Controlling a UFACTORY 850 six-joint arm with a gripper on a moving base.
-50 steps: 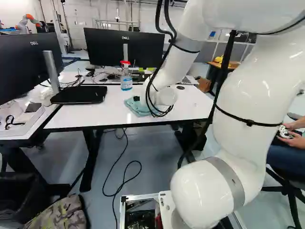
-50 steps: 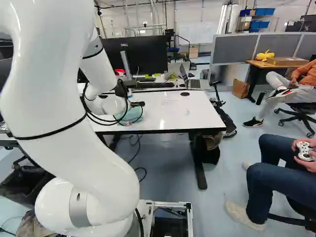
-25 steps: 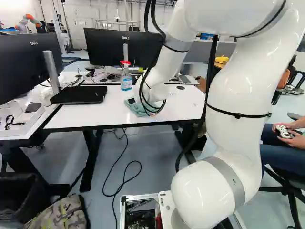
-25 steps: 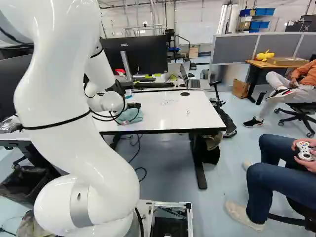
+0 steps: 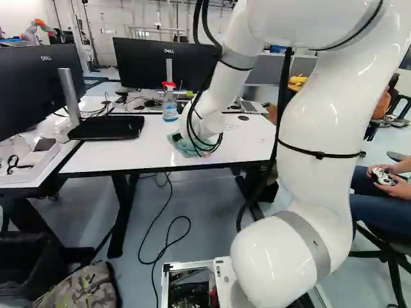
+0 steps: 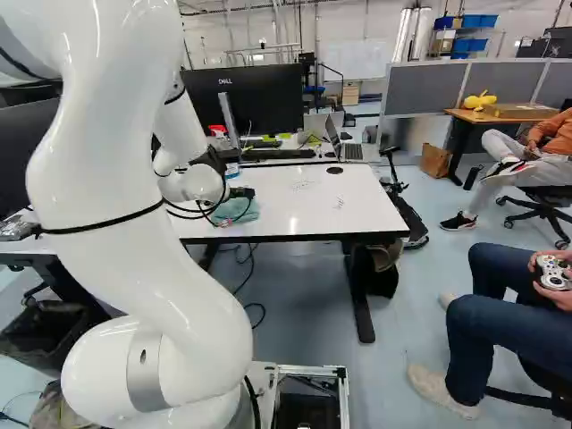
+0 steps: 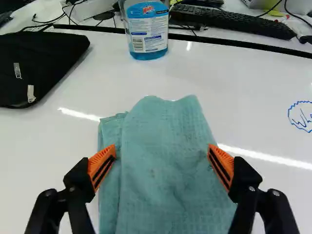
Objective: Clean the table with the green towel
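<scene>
My gripper point(image 6: 241, 192) is low over the white table point(image 6: 313, 219), partly hidden by its wrist and cables. In the wrist view the gripper point(image 7: 161, 165) is open, its orange-padded fingers wide apart on either side of the folded green towel point(image 7: 163, 170). The towel point(image 5: 185, 145) lies on the table near its front edge; the wrist covers part of it in the left base view. Blue pen marks point(image 7: 301, 116) show on the tabletop beyond one finger; more marks point(image 6: 340, 203) are visible in the right base view.
A spray bottle point(image 5: 169, 106) of blue liquid stands behind the towel. A black case point(image 7: 36, 66) lies beside it, and a keyboard point(image 7: 234, 18) is farther back. Monitors point(image 5: 166, 64) stand behind and at the left. Another robot point(image 5: 37, 29) is far back.
Over the last second my arm has shifted slightly leftward in the left base view, lowering the gripper a little at the towel; it has hardly moved in the latest half second. The base has stayed put.
</scene>
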